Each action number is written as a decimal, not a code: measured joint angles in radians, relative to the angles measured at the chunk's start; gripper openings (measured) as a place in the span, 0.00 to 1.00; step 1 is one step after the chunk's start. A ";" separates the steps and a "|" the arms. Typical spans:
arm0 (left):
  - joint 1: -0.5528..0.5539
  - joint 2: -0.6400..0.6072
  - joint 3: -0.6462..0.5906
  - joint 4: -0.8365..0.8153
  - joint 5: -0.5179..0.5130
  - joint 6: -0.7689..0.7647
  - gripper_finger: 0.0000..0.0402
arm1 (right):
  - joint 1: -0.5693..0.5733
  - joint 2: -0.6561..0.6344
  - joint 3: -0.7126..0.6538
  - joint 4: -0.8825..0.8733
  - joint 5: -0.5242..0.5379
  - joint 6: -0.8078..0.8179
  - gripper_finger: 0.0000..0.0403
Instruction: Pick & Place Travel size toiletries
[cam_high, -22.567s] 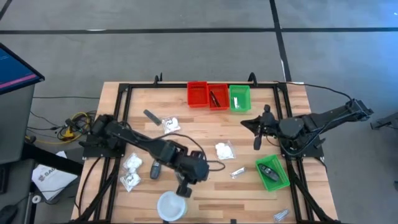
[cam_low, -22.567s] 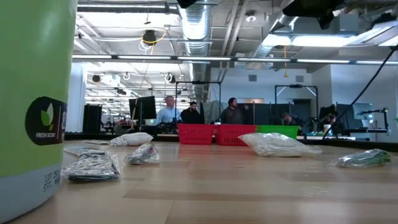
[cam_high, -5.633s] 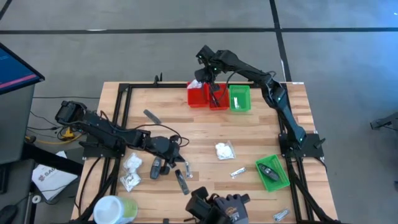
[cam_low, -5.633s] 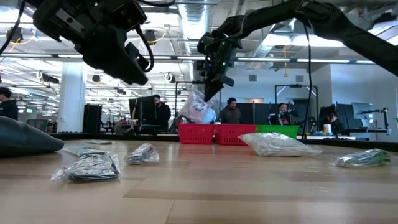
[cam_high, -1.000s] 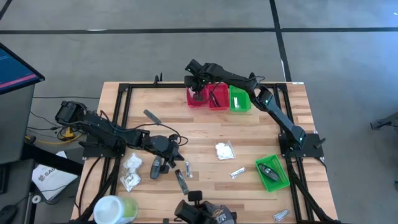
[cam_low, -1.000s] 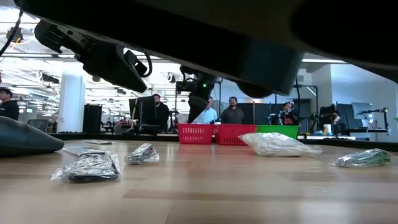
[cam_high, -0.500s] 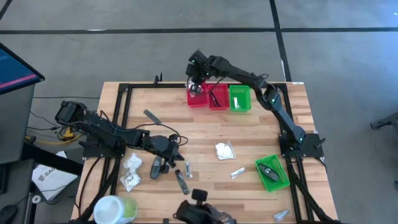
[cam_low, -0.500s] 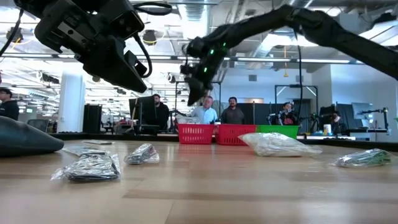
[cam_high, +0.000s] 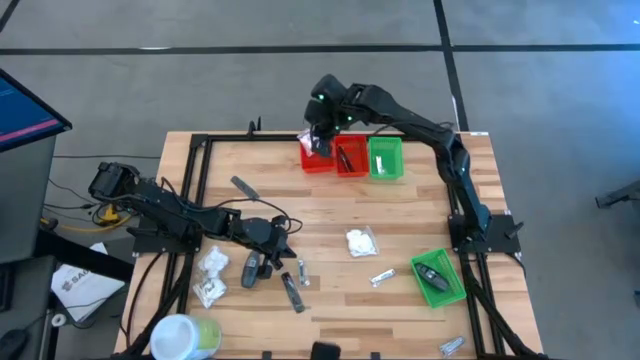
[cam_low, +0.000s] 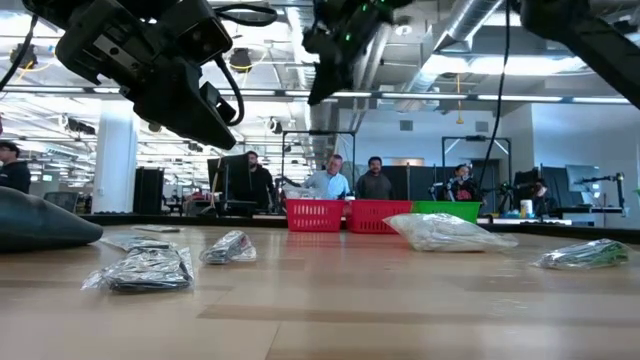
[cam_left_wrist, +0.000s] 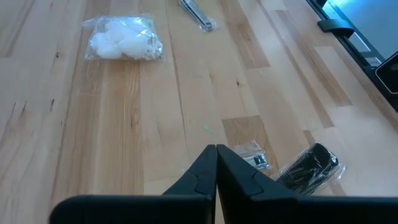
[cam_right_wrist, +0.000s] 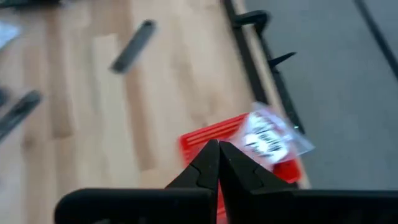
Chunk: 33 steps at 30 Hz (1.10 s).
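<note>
Right hand (cam_high: 318, 128), fingers pressed together, above three far-edge bins: two red (cam_high: 317, 158), one green (cam_high: 385, 158).

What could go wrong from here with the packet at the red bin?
1. The white packet sits at the far edge of the red bin, partly over the rim; it might slide off behind the table.
2. The right gripper is shut just above that bin, so a sideways move could catch the packet or nudge the bin.
3. The left gripper, shut, hangs close to a small sachet and could push it.
</note>
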 joint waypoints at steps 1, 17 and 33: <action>0.000 0.000 0.000 0.000 0.000 -0.001 0.00 | 0.015 -0.006 0.000 -0.018 0.000 0.002 0.00; -0.005 0.000 0.000 -0.017 0.027 -0.026 0.00 | 0.276 -0.029 -0.114 -0.132 0.085 0.124 0.00; 0.032 0.000 -0.004 -0.128 -0.369 -0.162 0.00 | 0.472 -0.380 -0.761 0.386 0.222 0.316 0.00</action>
